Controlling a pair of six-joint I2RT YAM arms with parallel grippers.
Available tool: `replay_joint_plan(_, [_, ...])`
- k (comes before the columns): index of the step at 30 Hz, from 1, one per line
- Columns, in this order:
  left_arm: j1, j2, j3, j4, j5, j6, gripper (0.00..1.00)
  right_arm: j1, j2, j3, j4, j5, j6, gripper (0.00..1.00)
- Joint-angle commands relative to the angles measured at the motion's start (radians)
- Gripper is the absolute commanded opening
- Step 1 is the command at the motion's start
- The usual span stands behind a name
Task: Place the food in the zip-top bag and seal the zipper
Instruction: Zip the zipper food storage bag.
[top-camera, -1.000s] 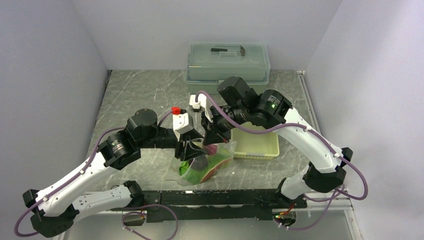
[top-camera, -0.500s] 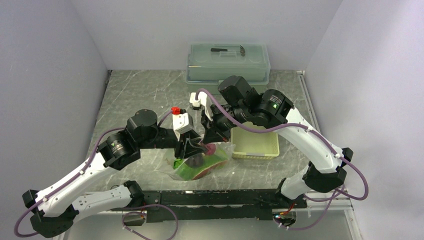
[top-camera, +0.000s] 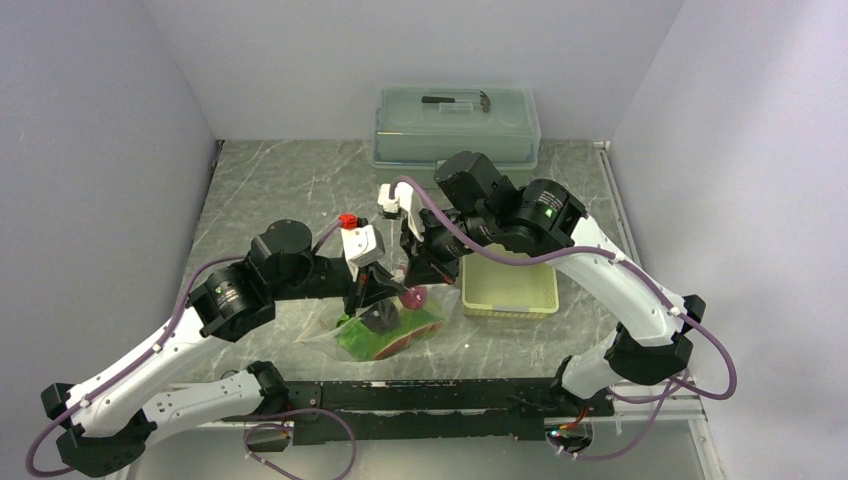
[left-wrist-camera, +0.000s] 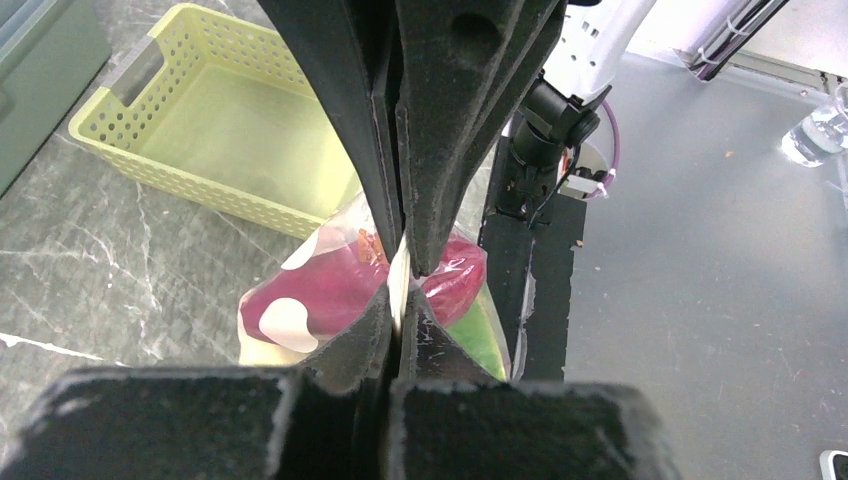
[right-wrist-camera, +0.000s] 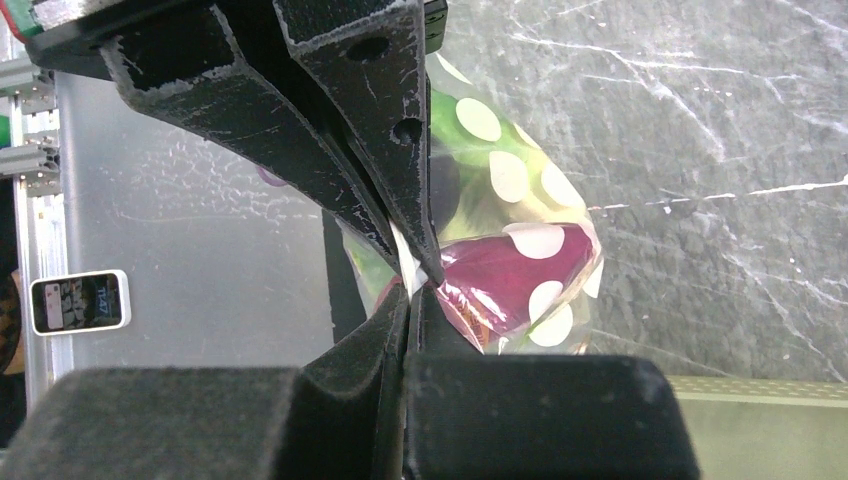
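The zip-top bag (top-camera: 385, 335), clear with white dots, rests at the table's near middle with its mouth edge pulled up. Inside lies the food: a magenta root (left-wrist-camera: 330, 285), green lettuce (right-wrist-camera: 450, 130) and a red piece (top-camera: 420, 325). My left gripper (top-camera: 383, 292) is shut on the bag's top edge. My right gripper (top-camera: 412, 280) is shut on the same edge, right beside it. The two pairs of tips meet nose to nose, with the pale zipper (left-wrist-camera: 400, 282) strip pinched between them. In the wrist views, left gripper (left-wrist-camera: 400, 305) and right gripper (right-wrist-camera: 407, 293) each show no gap.
A pale yellow-green perforated tray (top-camera: 508, 285) stands just right of the bag, under the right arm. A lidded grey-green box (top-camera: 456, 122) sits against the back wall. A black rail (top-camera: 420, 395) runs along the table's near edge.
My left gripper has shut on the bag's top edge next to the right gripper. The bag has moved slightly left.
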Motion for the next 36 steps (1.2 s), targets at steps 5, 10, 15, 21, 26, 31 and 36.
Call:
replay_joint_plan(5, [-0.003, -0.005, 0.026, -0.099, 0.046, 0.022, 0.0, -0.007, -0.049, 0.042, 0.114, 0.053, 0.019, 0.08])
replay_joint_plan(10, [-0.003, 0.004, 0.03, -0.087, 0.069, 0.022, 0.0, -0.008, -0.13, -0.051, 0.227, 0.089, 0.02, 0.38])
replay_joint_plan(15, [-0.003, 0.002, 0.029, -0.071, 0.082, 0.021, 0.0, -0.008, -0.248, -0.187, 0.377, 0.095, 0.006, 0.56])
replay_joint_plan(21, [-0.003, -0.023, 0.03, -0.044, 0.091, 0.008, 0.0, -0.008, -0.361, -0.353, 0.484, 0.051, -0.02, 0.64])
replay_joint_plan(26, [-0.003, -0.043, 0.034, -0.025, 0.082, -0.003, 0.0, -0.008, -0.476, -0.506, 0.617, 0.03, -0.038, 0.66])
replay_joint_plan(31, [-0.004, -0.063, 0.034, 0.002, 0.083, -0.02, 0.0, -0.008, -0.588, -0.68, 0.776, 0.016, -0.064, 0.69])
replay_joint_plan(36, [-0.003, -0.079, 0.035, 0.035, 0.087, -0.042, 0.0, -0.008, -0.665, -0.817, 0.916, -0.007, -0.086, 0.7])
